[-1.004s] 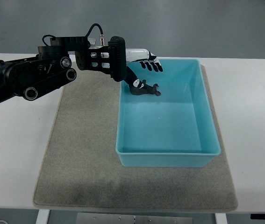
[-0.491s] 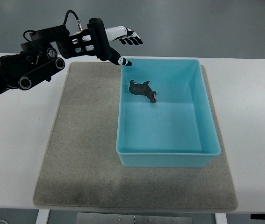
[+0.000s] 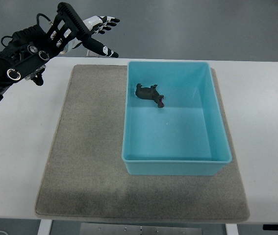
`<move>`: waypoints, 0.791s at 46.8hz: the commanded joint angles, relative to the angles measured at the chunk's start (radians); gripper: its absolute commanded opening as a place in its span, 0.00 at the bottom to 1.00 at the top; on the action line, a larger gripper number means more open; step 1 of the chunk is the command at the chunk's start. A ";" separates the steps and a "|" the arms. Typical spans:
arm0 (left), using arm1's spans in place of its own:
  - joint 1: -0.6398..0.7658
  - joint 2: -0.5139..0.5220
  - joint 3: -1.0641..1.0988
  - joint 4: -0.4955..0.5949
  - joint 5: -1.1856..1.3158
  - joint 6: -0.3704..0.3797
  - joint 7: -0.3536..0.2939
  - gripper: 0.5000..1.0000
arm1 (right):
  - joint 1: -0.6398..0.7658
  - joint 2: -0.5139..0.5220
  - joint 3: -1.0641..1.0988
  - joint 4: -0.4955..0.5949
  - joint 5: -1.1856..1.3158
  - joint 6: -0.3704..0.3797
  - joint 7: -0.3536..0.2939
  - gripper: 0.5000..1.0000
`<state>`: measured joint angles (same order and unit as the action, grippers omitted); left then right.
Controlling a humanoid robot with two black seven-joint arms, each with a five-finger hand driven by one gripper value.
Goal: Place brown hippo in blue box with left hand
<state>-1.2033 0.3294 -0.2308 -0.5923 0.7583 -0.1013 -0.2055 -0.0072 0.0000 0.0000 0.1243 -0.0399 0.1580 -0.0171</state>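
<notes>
The left robot hand (image 3: 92, 34) is seen empty, fingers spread, above the desk's far-left edge. Down and to its right, well apart, the small brown toy hippo (image 3: 150, 94) lies inside the light-blue plastic box (image 3: 216, 122), long axis running diagonally, snout toward the right.

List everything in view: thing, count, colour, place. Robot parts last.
hippo: one, brown, inside the box near its far left corner, mouth showing red
box: one, blue, open-topped, on the right part of the mat
mat: one, grey-beige, on the table under the box
table: one, white, beneath everything
left hand: one, black and white, fingers spread and holding nothing, raised past the table's far left edge, arm entering from the left
</notes>
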 commanded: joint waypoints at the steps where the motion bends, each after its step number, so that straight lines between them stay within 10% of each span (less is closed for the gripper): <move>1: 0.002 -0.003 0.001 0.022 -0.120 0.032 -0.003 0.91 | 0.000 0.000 0.000 0.000 0.000 0.000 0.000 0.87; 37: 0.037 -0.038 -0.002 0.077 -1.178 0.100 0.018 0.92 | 0.000 0.000 0.000 0.000 0.000 0.000 0.000 0.87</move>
<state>-1.1678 0.3015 -0.2322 -0.5151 -0.3880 0.0074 -0.1871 -0.0074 0.0000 0.0000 0.1243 -0.0399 0.1580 -0.0170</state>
